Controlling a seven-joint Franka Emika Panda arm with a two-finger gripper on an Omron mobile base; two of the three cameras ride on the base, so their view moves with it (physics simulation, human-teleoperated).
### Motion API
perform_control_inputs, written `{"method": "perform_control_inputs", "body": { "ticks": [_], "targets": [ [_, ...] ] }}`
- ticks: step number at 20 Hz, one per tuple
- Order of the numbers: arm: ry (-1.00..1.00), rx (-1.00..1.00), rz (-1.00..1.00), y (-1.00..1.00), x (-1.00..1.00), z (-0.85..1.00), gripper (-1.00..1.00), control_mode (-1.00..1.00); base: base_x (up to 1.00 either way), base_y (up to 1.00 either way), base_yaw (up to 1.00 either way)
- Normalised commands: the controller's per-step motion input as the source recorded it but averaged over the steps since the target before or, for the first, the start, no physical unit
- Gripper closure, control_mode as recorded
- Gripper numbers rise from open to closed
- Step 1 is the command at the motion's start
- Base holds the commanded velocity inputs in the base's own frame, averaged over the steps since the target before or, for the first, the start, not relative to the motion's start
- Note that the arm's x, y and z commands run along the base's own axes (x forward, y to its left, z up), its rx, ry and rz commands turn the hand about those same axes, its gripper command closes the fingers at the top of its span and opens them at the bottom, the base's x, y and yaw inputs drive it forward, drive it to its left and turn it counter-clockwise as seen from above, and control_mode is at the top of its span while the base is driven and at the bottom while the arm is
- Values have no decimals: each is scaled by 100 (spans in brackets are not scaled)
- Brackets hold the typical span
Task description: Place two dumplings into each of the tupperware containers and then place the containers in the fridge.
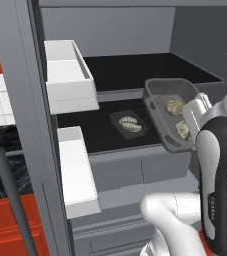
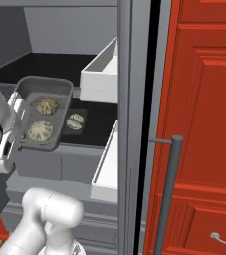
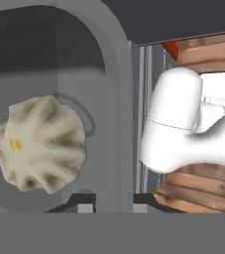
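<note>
- Holding one grey tupperware container [image 1: 168, 111] by its rim, the gripper [image 3: 114, 198] has its jaws pressed nearly together, pinching the raised wall of the tray between the two dark tips.
- In the hand view the rim of this container [image 3: 115, 99] runs up between the finger tips, and one dumpling [image 3: 39, 144] lies inside the tray just beside the rim, pale beige with folded ridges.
- In the left base view the held container is in the air in front of the open fridge [image 1: 35, 125], at the height of the middle shelf and tilted a little; two dumplings lie in it, one further in [image 1: 175, 106] and one nearer to the hand [image 1: 183, 129].
- In the right base view the same container [image 2: 44, 88] is at the left, with the two dumplings [image 2: 47, 105] [image 2: 39, 130] one behind the other; the white hand of the arm covers its left edge.
- The second container [image 1: 128, 124] rests flat on the dark middle shelf [image 1: 85, 131] inside the fridge, with dumplings [image 1: 130, 123] in it; how many I cannot tell surely, they look close together.
- In the right base view this second container [image 2: 75, 121] is just behind the right edge of the held one.
- White door bins [image 1: 67, 75] stand on the open fridge door at the left, one above the other.
- A red cabinet [image 2: 204, 124] with a grey handle [image 2: 168, 189] is at the right of the fridge in the right base view.
</note>
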Motion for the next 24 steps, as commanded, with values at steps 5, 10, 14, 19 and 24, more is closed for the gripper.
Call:
{"method": "perform_control_inputs", "body": {
  "ticks": [5,10,14,19,24],
  "targets": [
    [-10,1,1,2,85,46,100,-100,0,0,0],
    [-14,1,0,0,81,22,100,-100,0,0,0],
    [0,1,4,23,85,21,100,-100,0,0,0],
    [0,5,13,-3,93,16,100,-100,0,0,0],
    [0,3,8,2,94,7,100,-100,0,0,0]
  ]
}}
